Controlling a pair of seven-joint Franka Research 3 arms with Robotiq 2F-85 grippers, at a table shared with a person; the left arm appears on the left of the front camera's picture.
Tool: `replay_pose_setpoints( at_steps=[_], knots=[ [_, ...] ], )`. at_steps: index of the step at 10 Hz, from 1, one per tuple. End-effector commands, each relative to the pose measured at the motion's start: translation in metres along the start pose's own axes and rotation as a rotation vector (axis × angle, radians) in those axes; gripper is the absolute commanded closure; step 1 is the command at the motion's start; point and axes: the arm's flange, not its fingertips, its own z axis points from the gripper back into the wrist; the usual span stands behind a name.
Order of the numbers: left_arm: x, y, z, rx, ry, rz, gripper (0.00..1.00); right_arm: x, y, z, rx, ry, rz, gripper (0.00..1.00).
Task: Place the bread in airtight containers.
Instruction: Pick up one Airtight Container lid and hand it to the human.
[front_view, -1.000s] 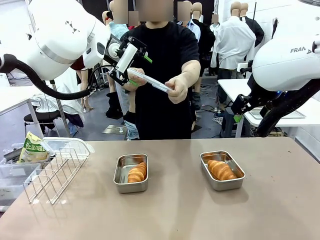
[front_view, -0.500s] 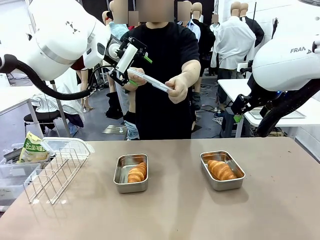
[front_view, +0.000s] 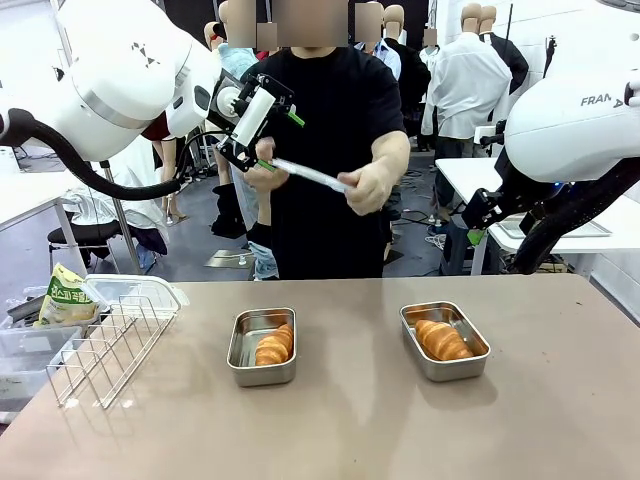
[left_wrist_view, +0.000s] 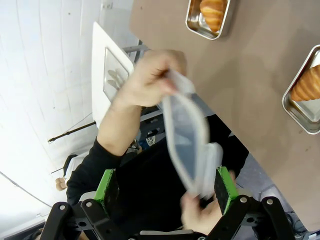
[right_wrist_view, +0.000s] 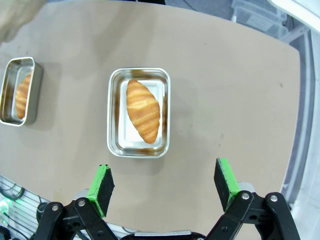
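Observation:
Two steel airtight containers (front_view: 263, 372) (front_view: 468, 360) stand uncovered on the brown table, each with one piece of bread in it: croissants (front_view: 274, 345) (front_view: 441, 340). My left gripper (front_view: 281, 142) is raised in front of the person, open. In the left wrist view the person's hands (left_wrist_view: 145, 82) hold translucent lids (left_wrist_view: 190, 140) between the green pads (left_wrist_view: 107, 185) of that gripper (left_wrist_view: 166, 185), apparently without touching them. My right gripper (right_wrist_view: 165, 182) hangs open and empty above the right container (right_wrist_view: 115, 135) and its croissant (right_wrist_view: 143, 111).
A wire rack (front_view: 110, 345) lies at the table's left edge, beside clear plastic bins (front_view: 140, 293) and a snack bag (front_view: 65, 298). The person stands close behind the table's far edge. A white table (front_view: 470, 175) sits behind on the right.
The person's hand on the lids has dropped slightly and shifted right, tilting the lids. Neither arm nor the containers have moved.

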Motion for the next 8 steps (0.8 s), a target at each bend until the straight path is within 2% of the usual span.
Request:
replay_pose_setpoints(
  at_steps=[1, 6, 8],
  knots=[
    [-0.001, -0.001, 0.001, 0.004, -0.002, 0.012, 0.00, 0.000, 0.000, 0.000, 0.001, 0.000, -0.001, 0.00],
    [0.000, 0.000, 0.000, 0.000, 0.000, 0.000, 0.00, 0.000, 0.000, 0.000, 0.001, 0.000, -0.001, 0.00],
    [-0.013, -0.027, 0.045, -0.028, 0.128, 0.065, 0.00, 0.000, 0.000, 0.000, 0.001, 0.000, -0.001, 0.00]
  ],
)
